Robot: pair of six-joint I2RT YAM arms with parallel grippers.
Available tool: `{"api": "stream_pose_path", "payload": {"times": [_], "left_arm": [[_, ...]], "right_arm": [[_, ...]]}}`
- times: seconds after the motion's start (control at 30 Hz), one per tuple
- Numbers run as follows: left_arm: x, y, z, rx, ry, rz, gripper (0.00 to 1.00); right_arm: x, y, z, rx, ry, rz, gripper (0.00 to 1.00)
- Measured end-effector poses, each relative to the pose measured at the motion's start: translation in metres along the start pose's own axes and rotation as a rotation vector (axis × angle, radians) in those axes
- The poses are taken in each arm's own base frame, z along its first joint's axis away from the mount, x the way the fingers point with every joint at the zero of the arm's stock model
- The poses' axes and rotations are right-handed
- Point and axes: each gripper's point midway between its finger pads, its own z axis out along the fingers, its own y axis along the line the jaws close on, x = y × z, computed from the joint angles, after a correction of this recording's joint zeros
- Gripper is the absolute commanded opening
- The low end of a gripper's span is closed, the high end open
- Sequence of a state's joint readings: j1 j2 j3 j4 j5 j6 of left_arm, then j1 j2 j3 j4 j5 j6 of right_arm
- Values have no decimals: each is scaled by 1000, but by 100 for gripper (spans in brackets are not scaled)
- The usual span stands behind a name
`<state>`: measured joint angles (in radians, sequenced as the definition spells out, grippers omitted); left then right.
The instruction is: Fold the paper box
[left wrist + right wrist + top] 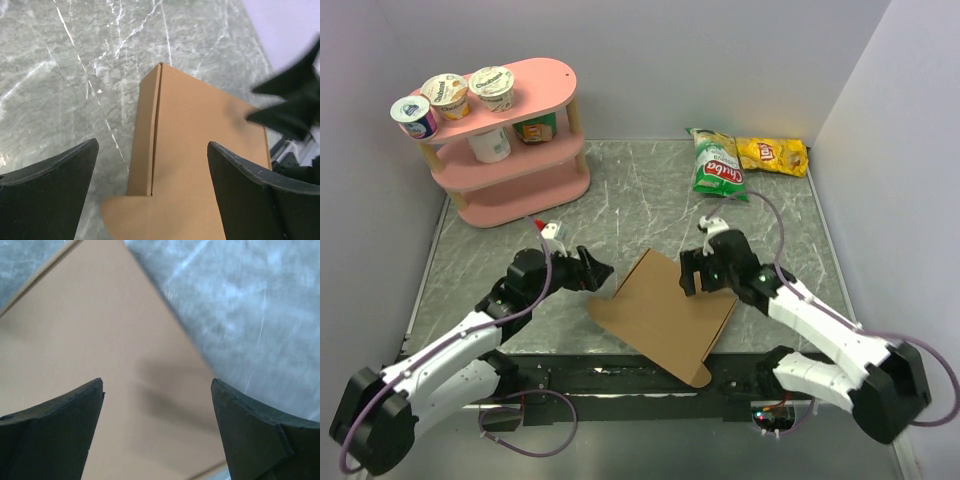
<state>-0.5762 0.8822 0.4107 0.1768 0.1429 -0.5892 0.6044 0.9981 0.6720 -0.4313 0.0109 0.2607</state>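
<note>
Nearest the wrist cameras, we see each gripper's own dark fingers. The left gripper [152,145] stands spread wide with nothing between its fingers, just beside the paper box [665,315] at the box's 9 o'clock. The right gripper [157,382] is likewise spread and hangs over the box's 1 o'clock edge, gripping nothing. The box lies flat on the table [620,200], toward 6 o'clock of centre. A green chip bag [720,165] lies at 1 o'clock and a pink shelf [510,185] stands at 11 o'clock.
</note>
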Motion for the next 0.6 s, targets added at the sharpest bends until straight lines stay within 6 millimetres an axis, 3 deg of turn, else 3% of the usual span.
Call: {"api": "stream_pose_path", "payload": {"times": [0.2,0.37,0.6], "left_arm": [[-7,1,-20,26,-44,-35,96],[-17,3,-30,26,-75,-59,96],[-12,2,-31,36,-46,-71,96]], "right_arm": [[-34,-10,33,-68,34,-45,68],[-27,-13,47,-146,91,-55,60],[-20,-2,65,-242,161,-79,51]]}}
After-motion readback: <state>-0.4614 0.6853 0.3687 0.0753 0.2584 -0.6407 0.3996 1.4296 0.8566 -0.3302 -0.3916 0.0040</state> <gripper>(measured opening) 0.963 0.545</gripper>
